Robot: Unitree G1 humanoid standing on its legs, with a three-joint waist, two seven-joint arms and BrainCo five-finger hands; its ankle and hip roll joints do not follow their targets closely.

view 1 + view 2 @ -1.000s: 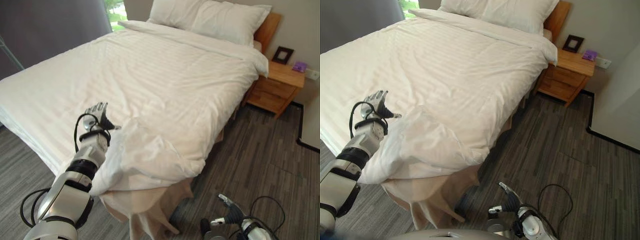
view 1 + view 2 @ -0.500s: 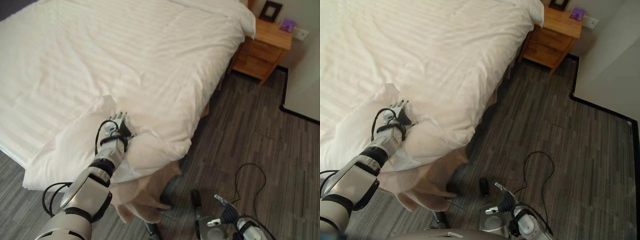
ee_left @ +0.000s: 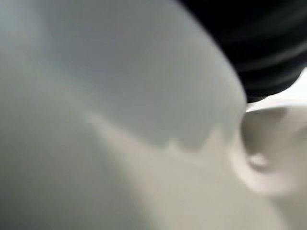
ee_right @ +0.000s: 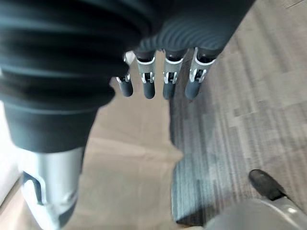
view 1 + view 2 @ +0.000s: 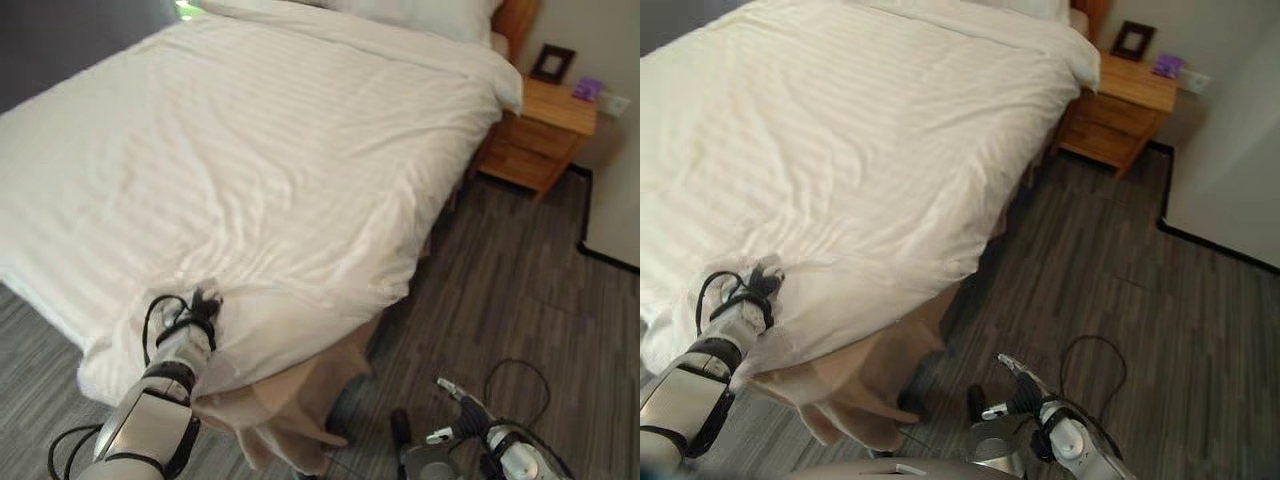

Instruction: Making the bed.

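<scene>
A wooden nightstand [image 5: 538,135] at two o'clock carries a picture frame [image 5: 552,63] and a purple box [image 5: 587,89].

One bed [image 5: 300,150], one white duvet [image 5: 250,200], one wooden nightstand [image 5: 535,140], one picture frame [image 5: 551,63], two hands.

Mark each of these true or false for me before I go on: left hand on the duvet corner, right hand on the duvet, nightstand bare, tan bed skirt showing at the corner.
1. The left hand is at the white duvet near the bed's foot corner. True.
2. The right hand rests on the duvet. False: it hangs open over the floor.
3. The wooden nightstand is bare. False: a dark picture frame and a purple object sit on it.
4. A tan bed skirt shows below the duvet. True.
</scene>
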